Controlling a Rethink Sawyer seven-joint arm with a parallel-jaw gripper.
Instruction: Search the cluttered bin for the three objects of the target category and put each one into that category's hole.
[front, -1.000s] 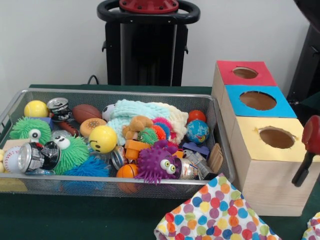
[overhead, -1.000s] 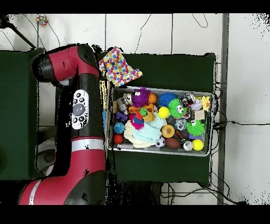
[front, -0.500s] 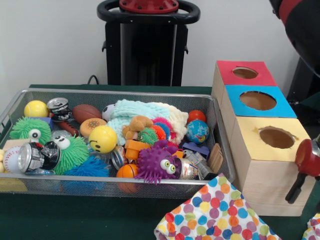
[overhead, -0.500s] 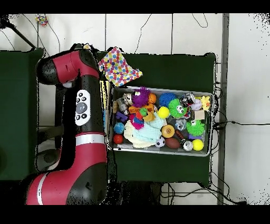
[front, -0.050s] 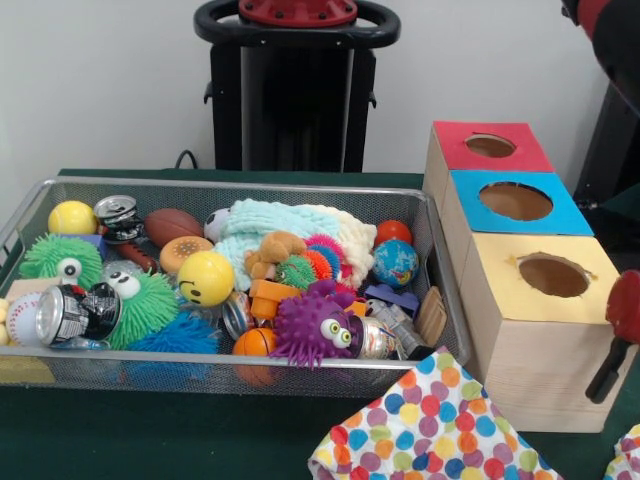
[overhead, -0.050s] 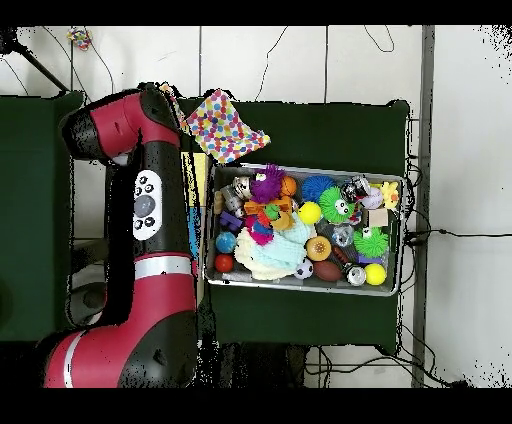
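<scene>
Toys, balls and cans are heaped in the wire bin (front, -0.050s: 230, 185), none lifted out. Three boxes are set just beside it, topped red (front, -0.050s: 455, 140), blue (front, -0.050s: 470, 200) and yellow (front, -0.050s: 500, 265), each with a hole. The boxes are covered from overhead by the arm (overhead, -0.050s: 150, 200); whether the pincer is open or closed cannot be told. A dotted cloth (front, -0.050s: 430, 425) is laid near the bin

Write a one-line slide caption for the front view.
Wire mesh bin crammed with toys, balls and cans beside three wooden boxes with red, blue and yellow holed tops; polka-dot cloth in front.
</scene>
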